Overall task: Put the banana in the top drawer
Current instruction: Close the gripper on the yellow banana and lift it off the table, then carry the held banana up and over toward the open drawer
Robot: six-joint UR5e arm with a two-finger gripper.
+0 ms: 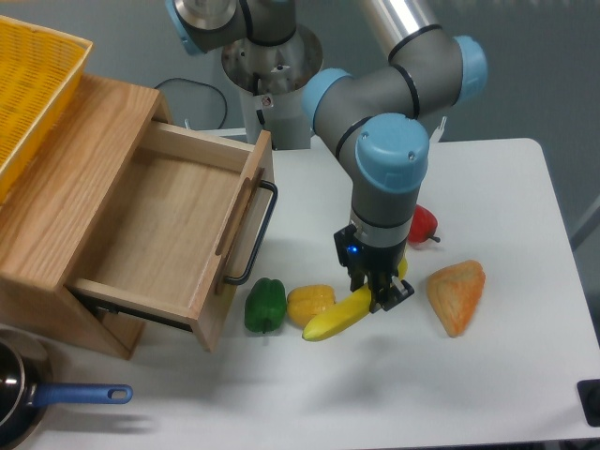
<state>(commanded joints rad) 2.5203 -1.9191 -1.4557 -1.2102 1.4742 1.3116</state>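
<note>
The banana [334,318] is long, curved and bright yellow. It is held well above the white table, its left tip beside the yellow pepper, and its right end runs up behind the gripper. My gripper [375,295] points straight down and is shut on the banana near its middle. The top drawer [178,221] of the oak cabinet stands pulled out at the left. Its inside is bare and its black bar handle [255,233] faces the gripper.
A green pepper [265,305] and a yellow pepper [307,300] sit just left of the banana. A red pepper [422,225] lies behind the arm, an orange wedge [457,294] to its right. A yellow basket [33,89] tops the cabinet. A blue-handled pan [56,397] is at front left.
</note>
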